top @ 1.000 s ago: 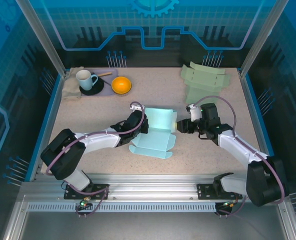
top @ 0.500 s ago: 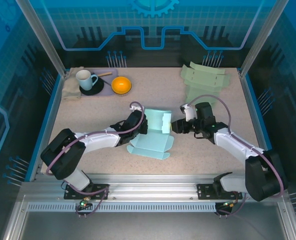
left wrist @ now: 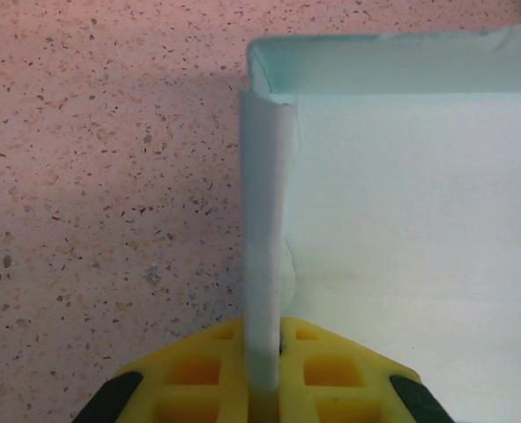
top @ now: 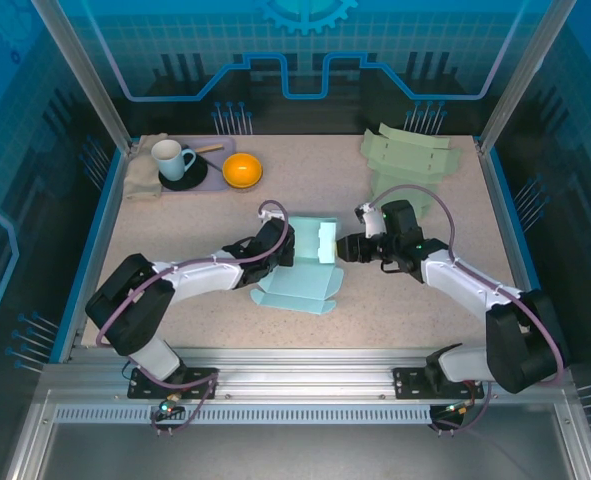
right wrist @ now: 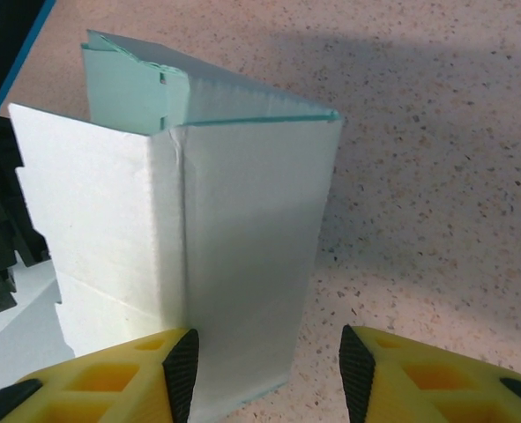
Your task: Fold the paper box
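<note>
The paper box is a light blue, partly folded sheet lying mid-table. My left gripper is shut on the box's left wall, and in the left wrist view its yellow fingers pinch the thin upright wall. My right gripper is at the box's right side and stands open. In the right wrist view a raised flap stands between the black pads, against the left one, with a wide gap to the right one. The box's back wall stands upright.
Flat green paper box blanks lie at the back right. A light blue mug on a dark saucer, an orange bowl and a beige cloth sit at the back left. Blue rails edge the speckled table.
My right gripper has moved left against the box, and the right flap has swung up from slanted to upright. The left gripper has kept its hold.
</note>
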